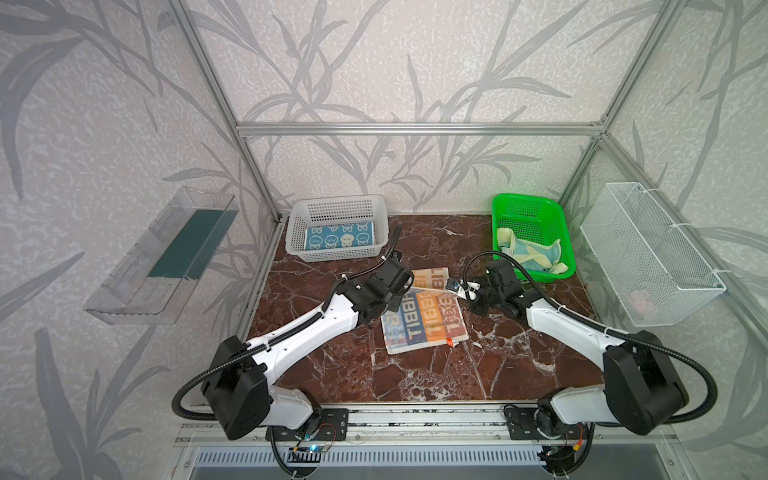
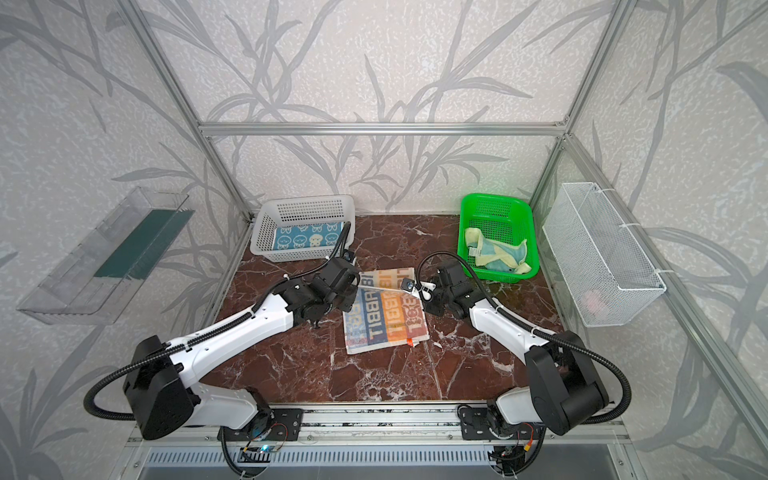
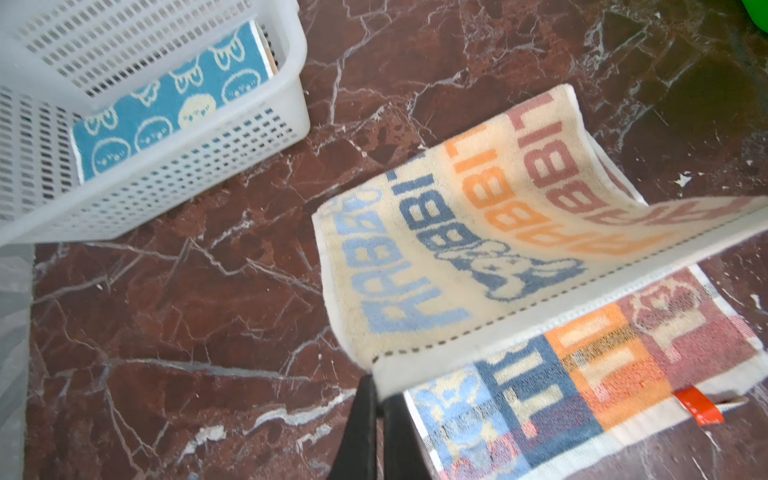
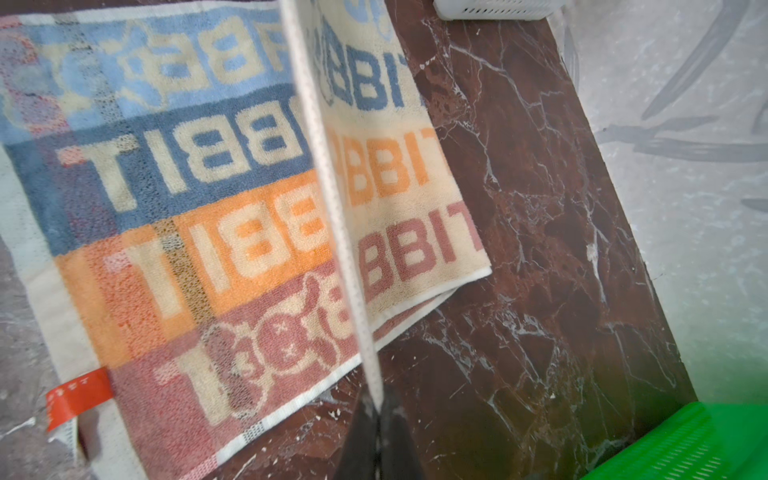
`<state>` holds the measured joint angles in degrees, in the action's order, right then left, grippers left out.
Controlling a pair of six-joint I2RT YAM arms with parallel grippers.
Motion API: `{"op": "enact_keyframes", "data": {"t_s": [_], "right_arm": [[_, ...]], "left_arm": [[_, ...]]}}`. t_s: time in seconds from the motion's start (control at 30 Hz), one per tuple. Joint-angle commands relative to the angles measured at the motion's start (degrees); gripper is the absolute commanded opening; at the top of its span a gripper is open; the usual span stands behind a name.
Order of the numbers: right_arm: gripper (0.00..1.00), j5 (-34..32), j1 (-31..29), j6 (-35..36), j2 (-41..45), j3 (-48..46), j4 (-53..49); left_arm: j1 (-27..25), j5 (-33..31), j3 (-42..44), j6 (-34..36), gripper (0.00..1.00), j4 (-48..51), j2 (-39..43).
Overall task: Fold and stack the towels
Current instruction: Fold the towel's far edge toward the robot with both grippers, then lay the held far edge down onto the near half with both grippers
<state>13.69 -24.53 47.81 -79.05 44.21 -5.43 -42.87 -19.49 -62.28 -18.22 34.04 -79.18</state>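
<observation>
Top views, both: the table (image 1: pixel 415 374) carries the striped towel (image 1: pixel 424 328) at its middle, with the near half flat and the far half raised and curling over it. The white basket (image 1: pixel 297 237) stands at the far left corner, the green basket (image 1: pixel 528 208) at the far right. The rabbit towel (image 1: pixel 338 237) lies folded flat in the white basket. The yellow and light blue towel (image 1: pixel 534 255) lies crumpled in the green one. The left gripper (image 3: pixel 376 388) is clamped tight on one corner of the raised hem and the right gripper (image 4: pixel 376 405) on the other, with the hem stretched between them.
</observation>
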Motion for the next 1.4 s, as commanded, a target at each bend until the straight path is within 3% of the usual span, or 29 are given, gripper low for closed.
{"op": "enact_keyframes", "data": {"t_s": [0.0,0.37,0.7,1.1,1.37], "right_arm": [[0.00,-2.6,-0.6,-0.3,3.2,-1.5,-2.6],[0.00,-8.8,-5.1,-2.0,9.0,-3.1,-9.7],[0.00,-8.5,-6.8,-3.3,12.9,-7.1,-12.0],[0.00,-7.0,-8.8,-4.8,6.1,-5.2,-17.9],[0.00,-10.4,-10.6,-5.3,5.4,-3.2,-20.1]], "left_arm": [[-0.6,1.8,2.9,-6.1,0.00,4.0,2.9],[-5.1,5.8,6.3,-12.0,0.00,4.5,2.7],[-7.8,6.1,8.4,-14.9,0.00,6.0,1.1],[-8.9,6.1,10.2,-16.0,0.00,6.6,-0.3],[-9.0,5.3,9.4,-15.5,0.00,7.3,-0.5]]}}
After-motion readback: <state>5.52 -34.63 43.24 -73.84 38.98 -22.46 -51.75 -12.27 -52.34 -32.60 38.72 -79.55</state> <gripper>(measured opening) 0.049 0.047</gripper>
